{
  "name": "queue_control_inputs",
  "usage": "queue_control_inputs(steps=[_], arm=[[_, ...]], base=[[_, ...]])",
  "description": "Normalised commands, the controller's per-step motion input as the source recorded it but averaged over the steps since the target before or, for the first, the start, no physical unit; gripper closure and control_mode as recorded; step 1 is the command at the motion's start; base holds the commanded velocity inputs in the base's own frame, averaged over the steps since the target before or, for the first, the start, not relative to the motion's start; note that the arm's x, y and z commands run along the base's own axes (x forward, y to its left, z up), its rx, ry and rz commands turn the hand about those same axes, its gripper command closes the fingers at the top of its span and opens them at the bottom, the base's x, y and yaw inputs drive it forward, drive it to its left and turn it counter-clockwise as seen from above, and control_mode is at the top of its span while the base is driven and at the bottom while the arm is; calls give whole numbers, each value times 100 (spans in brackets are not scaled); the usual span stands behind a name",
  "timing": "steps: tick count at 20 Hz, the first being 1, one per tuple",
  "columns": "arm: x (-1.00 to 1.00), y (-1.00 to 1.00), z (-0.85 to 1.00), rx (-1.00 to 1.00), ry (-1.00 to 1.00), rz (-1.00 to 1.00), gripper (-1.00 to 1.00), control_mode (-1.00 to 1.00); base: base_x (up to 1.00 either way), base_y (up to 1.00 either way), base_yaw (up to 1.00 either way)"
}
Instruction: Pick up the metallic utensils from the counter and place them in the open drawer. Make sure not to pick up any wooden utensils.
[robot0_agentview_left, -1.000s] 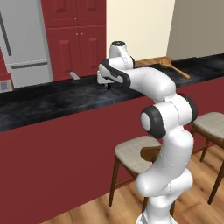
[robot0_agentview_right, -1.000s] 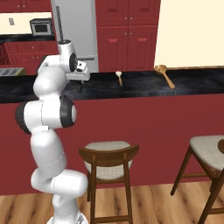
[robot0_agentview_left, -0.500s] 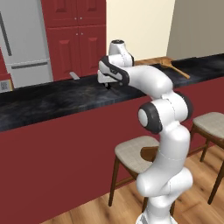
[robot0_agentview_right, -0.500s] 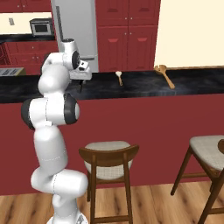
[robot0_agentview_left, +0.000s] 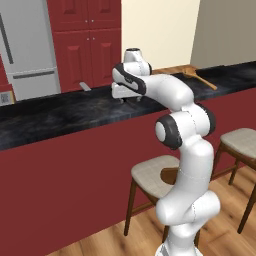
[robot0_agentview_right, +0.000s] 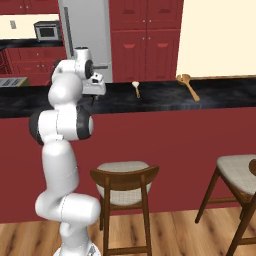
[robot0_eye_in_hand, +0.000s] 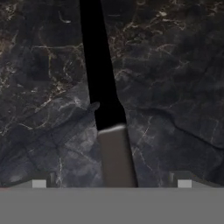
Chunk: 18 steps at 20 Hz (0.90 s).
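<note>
Gripper (robot0_eye_in_hand: 111, 183) hangs low over the counter (robot0_eye_in_hand: 175, 87) with its jaws spread wide and nothing in them, one fingertip either side of the knife (robot0_eye_in_hand: 105, 109). You see the knife lying flat on the stone, running from 6 o'clock to 12 o'clock in the hand view, black handle far, grey blade near. Come straight down, keep it centred, and close across its narrow width. In the right base view a small wooden spoon (robot0_agentview_right: 135, 88) at 3 o'clock of the gripper (robot0_agentview_right: 95, 91) lies well apart, leaving open stone around you.
</note>
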Motion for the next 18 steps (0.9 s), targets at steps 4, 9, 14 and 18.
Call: queue_control_inputs(steps=[4,9,14,18], arm=[[0,0,-53,0,11,0,-100,-100],[0,0,-29,0,8,0,-100,-100],[0,0,-1,0,2,0,-100,-100],[0,0,0,0,0,0,100,-100]], base=[[0,0,0],[0,0,0],[0,0,0],[0,0,0]])
